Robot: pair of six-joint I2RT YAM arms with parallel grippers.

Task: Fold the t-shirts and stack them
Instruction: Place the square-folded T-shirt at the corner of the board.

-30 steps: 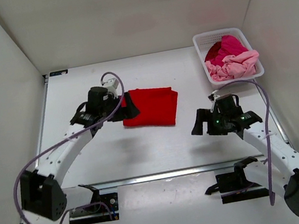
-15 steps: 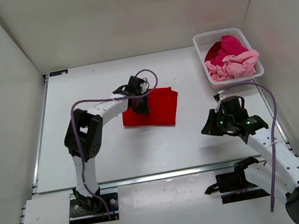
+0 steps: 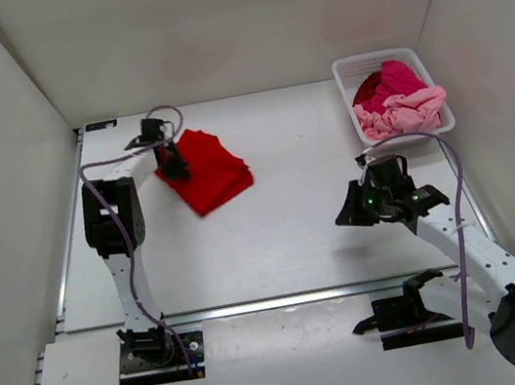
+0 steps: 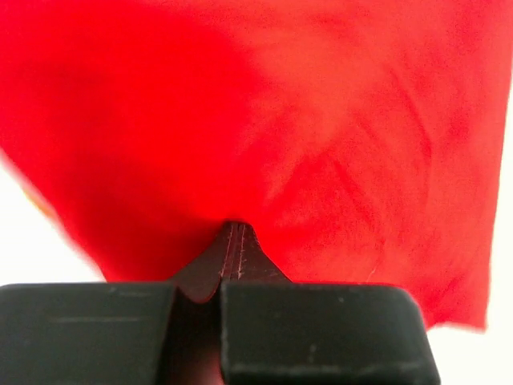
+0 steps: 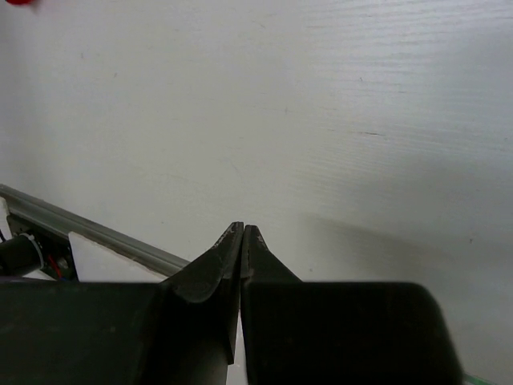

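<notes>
The closed left gripper [image 3: 174, 170] pinches the folded red shirt [image 3: 213, 172] at ten o'clock, the right gripper [image 5: 243, 234] is shut empty, and the pink shirts [image 3: 402, 99] wait in the basket [image 3: 355, 64].

Left arm [image 3: 110, 239] stands up from its near base, elbow folded, forearm reaching to the far left. Left gripper [image 3: 173, 169] tips downward, jaws pinched tight on the red t-shirt [image 4: 337, 144]. Right arm [image 3: 465, 239] leans in from the near-right corner. Right gripper [image 3: 348, 218] points left, jaws pressed together tip to tip.
</notes>
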